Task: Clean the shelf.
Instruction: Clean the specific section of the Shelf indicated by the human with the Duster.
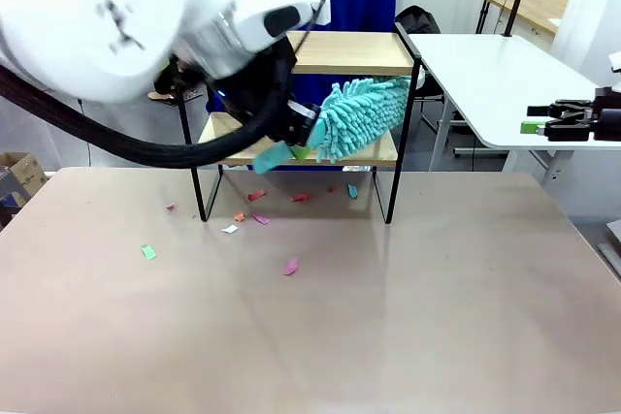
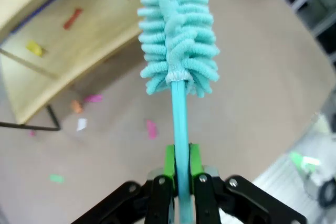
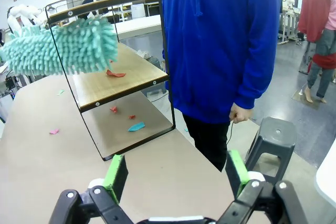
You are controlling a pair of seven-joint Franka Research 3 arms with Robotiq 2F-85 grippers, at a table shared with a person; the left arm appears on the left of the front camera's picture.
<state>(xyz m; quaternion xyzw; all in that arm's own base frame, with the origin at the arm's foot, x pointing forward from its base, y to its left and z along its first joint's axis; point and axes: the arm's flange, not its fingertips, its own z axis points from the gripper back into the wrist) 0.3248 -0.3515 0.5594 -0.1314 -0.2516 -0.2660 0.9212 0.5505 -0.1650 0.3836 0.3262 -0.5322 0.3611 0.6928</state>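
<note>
Beige worktop [image 1: 437,317], the shelf [image 1: 354,50] at its far edge. A duster [image 1: 364,113] is clamped in the left tool [image 2: 179,157] at the lower board [image 1: 225,129]; the right tool [image 3: 176,170] is spread, empty. The frame [image 1: 400,167], seemingly close, could be snagged and the shelf dragged.

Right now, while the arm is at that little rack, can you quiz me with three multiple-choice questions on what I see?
1. Where is the duster head? A between the shelf boards; B on the floor; C on the top board.
2. Its colour? A red; B turquoise; C yellow.
3. The left gripper is: A wide open; B holding a cup; C shut on the duster.
Answers: 1 A, fluff hangs above the lower board; 2 B, fluff and handle alike; 3 C, green pads pinch the handle.
</note>
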